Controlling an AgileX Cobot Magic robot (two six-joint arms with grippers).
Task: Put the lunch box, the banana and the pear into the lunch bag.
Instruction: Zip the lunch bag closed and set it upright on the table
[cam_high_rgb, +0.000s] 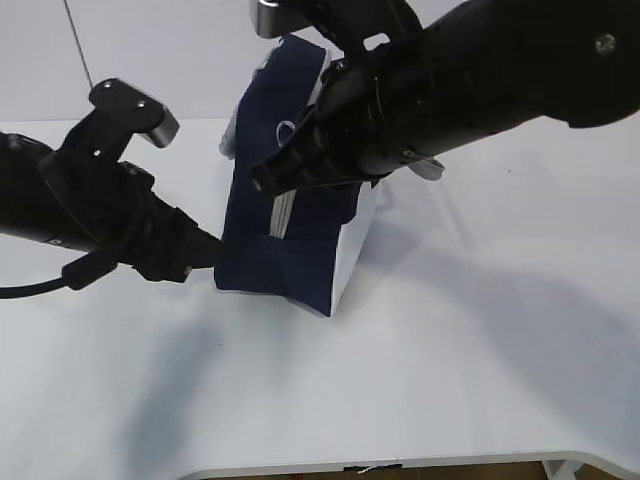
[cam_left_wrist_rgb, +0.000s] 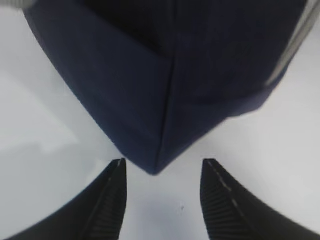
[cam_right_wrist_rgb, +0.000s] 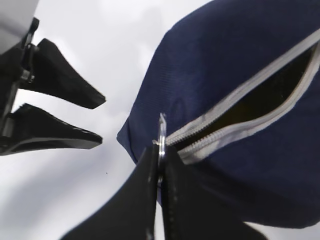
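1. I see the navy lunch bag standing on the white table, a little left of the middle, with its white side panel facing the right and front.

2. My right gripper reaches in from the upper right and hangs over the top of the bag. Its fingers are pressed together on the metal ring pull of the grey zipper.

3. The zipper is partly undone behind the pull (a dark slit shows between the two grey tapes, but I cannot make out anything inside it).

4. My left gripper sits low at the bag's left front corner. Its fingers are spread, one on each side of that corner and just short of touching the fabric; it grips nothing.

5. In the right wrist view the left gripper's two dark fingers show just beside the bag's end, close to the pull.

6. The bulky right arm covers much of the bag's top and the table behind it in the exterior view, so I cannot tell what lies there.

7. A thin seam runs down the back wall at upper left.
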